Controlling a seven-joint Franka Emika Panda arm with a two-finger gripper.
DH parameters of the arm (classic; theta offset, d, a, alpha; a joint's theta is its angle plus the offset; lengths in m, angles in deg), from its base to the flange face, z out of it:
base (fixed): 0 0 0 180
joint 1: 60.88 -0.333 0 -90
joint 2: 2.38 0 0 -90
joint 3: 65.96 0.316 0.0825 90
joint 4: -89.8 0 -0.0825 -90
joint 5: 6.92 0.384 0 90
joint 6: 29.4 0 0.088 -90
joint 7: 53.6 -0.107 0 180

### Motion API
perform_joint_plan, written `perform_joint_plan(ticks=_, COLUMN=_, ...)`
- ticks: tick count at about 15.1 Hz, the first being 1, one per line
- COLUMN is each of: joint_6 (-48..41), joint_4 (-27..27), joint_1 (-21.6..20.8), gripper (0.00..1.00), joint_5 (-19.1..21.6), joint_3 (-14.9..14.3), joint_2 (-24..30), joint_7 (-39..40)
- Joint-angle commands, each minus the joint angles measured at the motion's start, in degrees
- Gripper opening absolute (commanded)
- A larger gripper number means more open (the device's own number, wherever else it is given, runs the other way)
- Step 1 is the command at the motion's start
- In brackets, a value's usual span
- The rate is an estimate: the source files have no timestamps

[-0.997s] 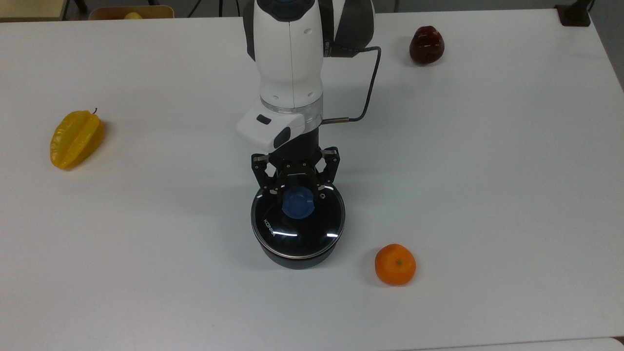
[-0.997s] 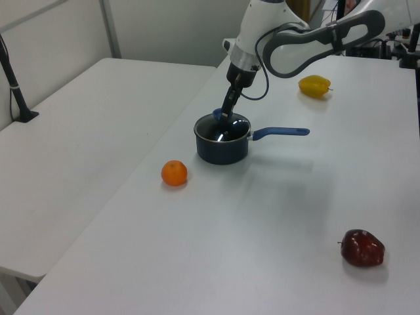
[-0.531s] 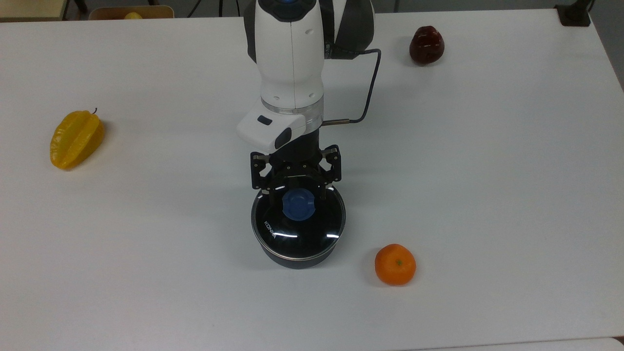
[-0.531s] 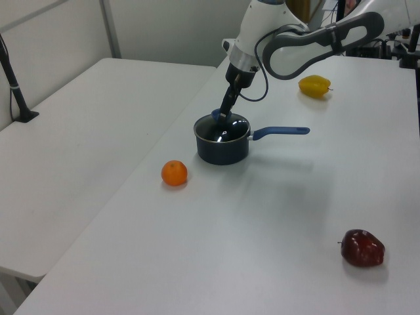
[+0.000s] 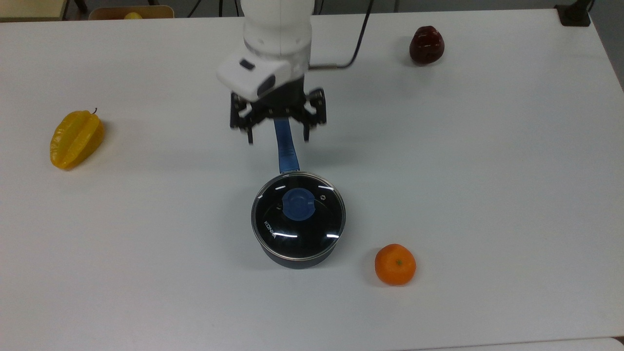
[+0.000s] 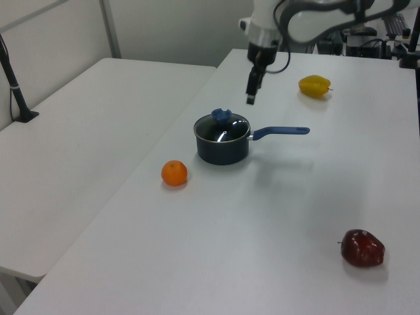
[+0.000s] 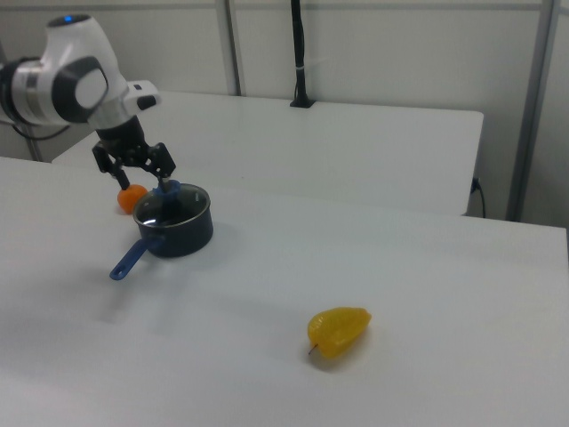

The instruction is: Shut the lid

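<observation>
The lid (image 5: 303, 230), clear glass with a metal rim and a blue knob (image 5: 299, 204), lies flat on the black saucepan (image 5: 295, 261) and covers its mouth. The pan's blue handle (image 5: 287, 152) points to the top view's top. My gripper (image 5: 278, 139) hangs open and empty in the air above that handle, well clear of the knob. In the left view the gripper (image 6: 250, 98) floats above and behind the lid (image 6: 224, 129). In the right view the gripper (image 7: 135, 169) is spread wide just above the saucepan (image 7: 182, 236).
On the white table (image 5: 487, 195) lie a yellow starfruit (image 5: 76, 139) at the top view's left, an orange (image 5: 395, 264) close to the pan's lower right, and a dark red apple (image 5: 426, 45) at the top right. A second table (image 6: 79, 144) adjoins.
The gripper, earlier down around the blue knob, has spread its fingers, let go, and risen away over the pan handle. The lid stays resting on the saucepan.
</observation>
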Motion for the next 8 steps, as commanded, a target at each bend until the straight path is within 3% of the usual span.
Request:
perform_joint_plan(ticks=1, joint_6=-13.15, joint_4=-6.92, joint_1=0.97, gripper=1.00, joint_5=-0.73, joint_3=-0.19, joint_2=12.02, joint_7=0.35)
perform_joint_plan(ticks=4, joint_6=-17.92, joint_4=-14.65, joint_1=2.98, gripper=1.00, joint_5=-0.65, joint_3=-0.19, joint_2=23.09, joint_7=0.26)
perform_joint_plan(ticks=8, joint_6=-20.83, joint_4=-14.23, joint_1=4.31, gripper=1.00, joint_5=-0.12, joint_3=-0.45, joint_2=24.62, joint_7=0.17)
